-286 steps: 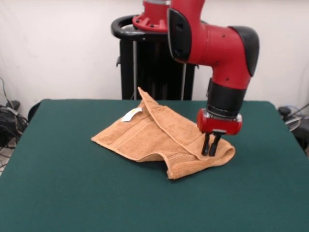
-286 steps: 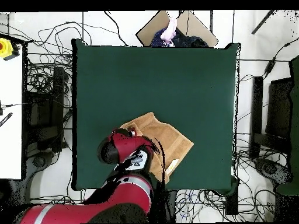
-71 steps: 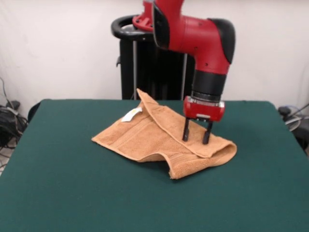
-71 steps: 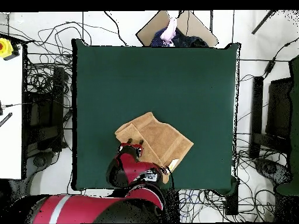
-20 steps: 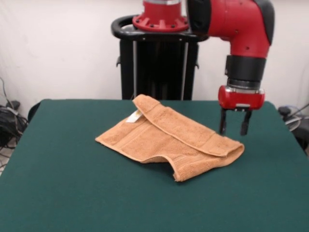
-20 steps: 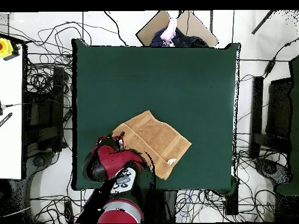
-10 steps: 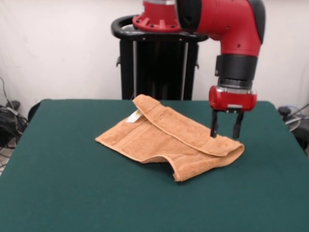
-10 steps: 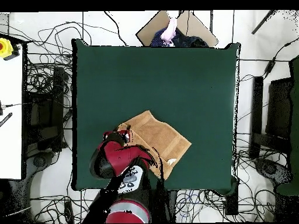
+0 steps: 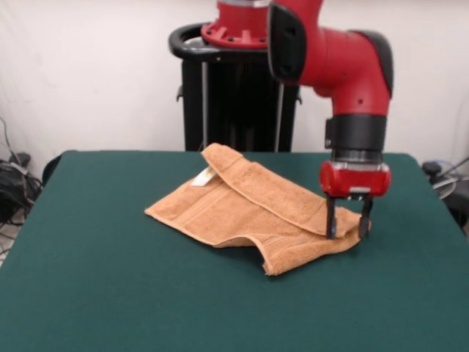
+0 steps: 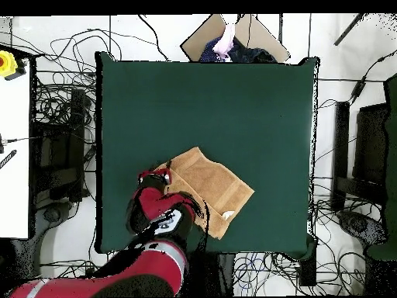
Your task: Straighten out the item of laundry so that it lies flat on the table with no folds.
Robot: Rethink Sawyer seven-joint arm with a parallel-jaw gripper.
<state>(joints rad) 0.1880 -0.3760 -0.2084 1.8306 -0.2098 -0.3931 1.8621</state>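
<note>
One fold is what we are dealing with: the small orange-tan terry towel (image 9: 253, 216) lies on the dark green felt-topped table (image 9: 110, 293) with a long flap doubled over itself, and our red and black pincer (image 9: 345, 226) stands at the flap's end corner. Its two black fingers (image 9: 330, 220) are apart, straddling the thick folded edge, one on the flap's upper face and the other at its outer rim; they have not yet pinched the cloth. From the pincer, the rest of the towel runs away toward the small white tag (image 9: 203, 177) at the raised far corner, and bare felt lies on the pincer's other side.

To do this step well, we judge that we should catch only the upper layer. Taking both layers would drag the whole towel instead of opening it. So we close on the top flap's corner, lift just enough to free it, and carry it away from the tag side over the bare felt, then lower it before letting go.

Against the frame half a second earlier, the pincer has come down and a little outward: then its tips hovered above the flap, now they reach the cloth's end. The towel itself has not shifted.
</note>
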